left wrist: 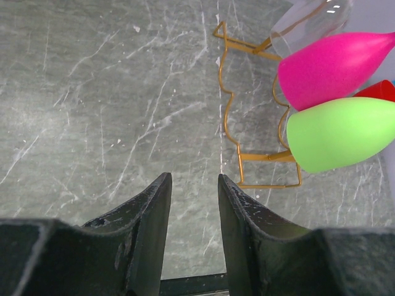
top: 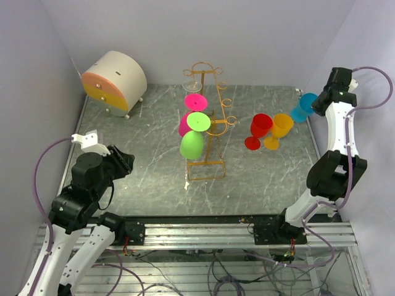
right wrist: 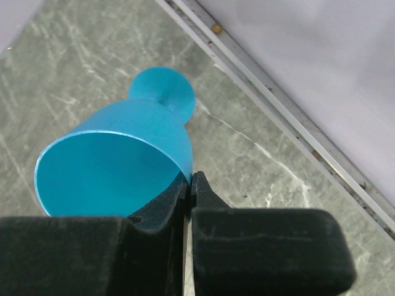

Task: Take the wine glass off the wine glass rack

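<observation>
Rack [top: 213, 131] stands mid-table, a pink glass [top: 186, 123] and a green glass [top: 192, 145] hanging on it. Your right claw [right wrist: 189, 185] pinches the blue wine glass [right wrist: 117, 154] by its rim at the far right edge; your left claw [left wrist: 194, 197] gapes partway, empty.

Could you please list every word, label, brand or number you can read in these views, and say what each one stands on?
None can be read. The box, the rack, the pink glass, the green glass and the blue glass all look plain, with no lettering, label or number in any view.
</observation>
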